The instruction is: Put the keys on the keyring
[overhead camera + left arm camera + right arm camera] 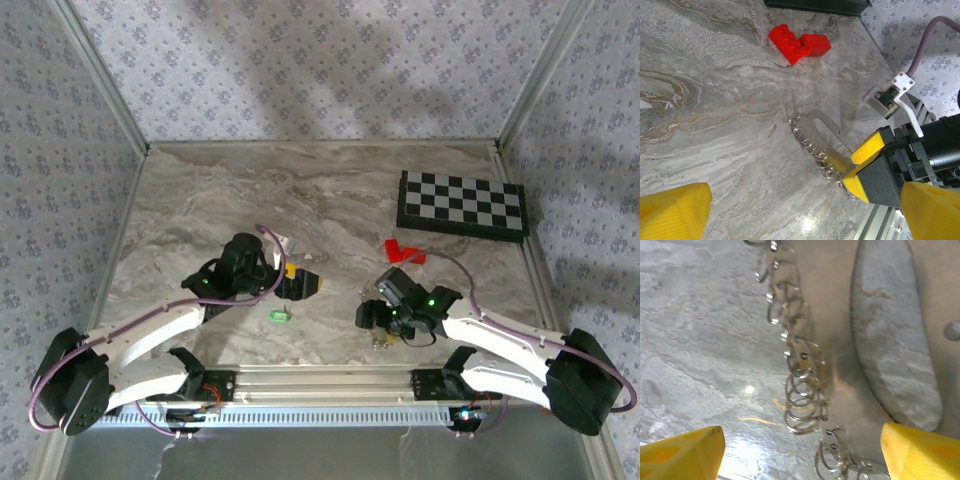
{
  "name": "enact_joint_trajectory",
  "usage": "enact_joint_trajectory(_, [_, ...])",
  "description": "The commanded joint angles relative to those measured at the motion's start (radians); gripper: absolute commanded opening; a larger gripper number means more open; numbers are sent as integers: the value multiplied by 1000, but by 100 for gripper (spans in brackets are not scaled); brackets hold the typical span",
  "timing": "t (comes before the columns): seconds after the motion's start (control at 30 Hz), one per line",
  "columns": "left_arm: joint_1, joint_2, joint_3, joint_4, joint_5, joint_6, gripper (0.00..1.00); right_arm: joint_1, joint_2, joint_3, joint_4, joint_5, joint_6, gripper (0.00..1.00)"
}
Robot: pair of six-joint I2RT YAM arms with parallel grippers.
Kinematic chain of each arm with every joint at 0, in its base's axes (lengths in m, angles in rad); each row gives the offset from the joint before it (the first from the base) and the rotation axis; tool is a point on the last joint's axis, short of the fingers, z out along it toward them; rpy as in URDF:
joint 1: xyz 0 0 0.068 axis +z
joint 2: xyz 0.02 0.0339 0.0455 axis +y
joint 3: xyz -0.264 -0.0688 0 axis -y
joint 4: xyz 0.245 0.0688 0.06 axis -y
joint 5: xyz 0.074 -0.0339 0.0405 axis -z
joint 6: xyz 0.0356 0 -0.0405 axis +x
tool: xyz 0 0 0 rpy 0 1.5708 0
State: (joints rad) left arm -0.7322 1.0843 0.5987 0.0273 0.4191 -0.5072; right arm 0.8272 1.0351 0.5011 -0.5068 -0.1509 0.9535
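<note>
The right gripper [800, 452] is low over the ring [801, 367] with its two fingers wide apart, one on each side of the coiled metal, and it grips nothing yet. The ring lies flat on the table [200, 200], in front of the right arm. The left gripper [802, 212] is also open and empty. The key [279, 315] lies on the table just beside it, on the side of the arm bases, and is well apart from the ring. I think the step in hand is to take the ring, and several things can go wrong here. The ring is thin, stiff and flat on a smooth top, so closing fingers may push it away, or catch only one loose coil and let the rest hang and swing. If the fingers come too low, they may scrape the table. The key is much smaller than the left fingers, so a poor pinch can flick it away or hold it crooked. Then threading it on a ring that moves will be hard.
</note>
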Motion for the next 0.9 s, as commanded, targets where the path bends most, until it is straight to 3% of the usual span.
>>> enact_joint_trajectory(0.0, [7, -35, -5, 22, 7, -4, 97, 7, 22, 26, 41, -22, 2, 83])
enact_joint_trajectory(0.27, [6, -63, -5, -18, 29, 16, 95, 22, 42, 71, 19, -28, -30, 82])
enact_joint_trajectory(0.47, [-6, -85, 62, -206, 78, 138, 95, -3, -153, 58, -181, 12, -35, 82])
enact_joint_trajectory(0.7, [-29, -76, 38, -115, 115, 94, 94, -7, -391, -36, -347, 57, 95, 74])
enact_joint_trajectory(0.87, [-71, -49, 45, -78, 109, 82, 94, -7, -398, -58, -384, 53, 98, 66])
